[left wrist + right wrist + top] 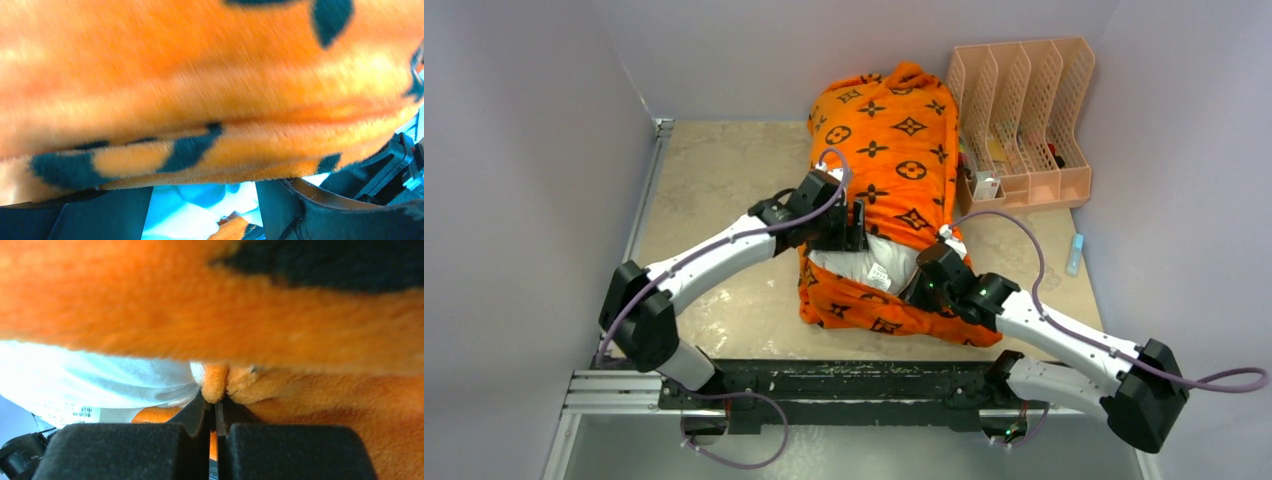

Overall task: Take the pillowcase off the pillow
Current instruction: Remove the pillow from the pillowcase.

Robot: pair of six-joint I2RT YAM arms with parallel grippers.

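A: Biggest first?
B: That's the beige stone-look table (pixel 714 170).
A: Task item, where?
B: It's the bright-orange plush pillowcase (pixel 894 130) with black flower, diamond and circle motifs. It lies mid-table, running from near the arms to the far edge, with the far end bunched up. The plain white pillow (pixel 874 262) is inside it. Only a white patch with a label shows, at the opening near the front, between the two arms.
A: Anything beside it?
B: A peach plastic slotted file organiser (pixel 1024 110), back right, just beside the pillowcase. There are small items in it, too small to name.
A: Left side?
B: The left end effector (pixel 852 228) is at the opening's left rim. Wrist view shows its fingers apart with blurred orange fabric lying across in front. Can't tell if it touches.
A: Right?
B: The right end effector (pixel 216 402) is at the opening's right side. Fingers are together, clamped on a fold of the pillowcase edge, with white pillow just left of the pinch.
A: Smallest?
B: A small pale-blue tube (pixel 1076 253) on the table, right, well apart from the pillow.
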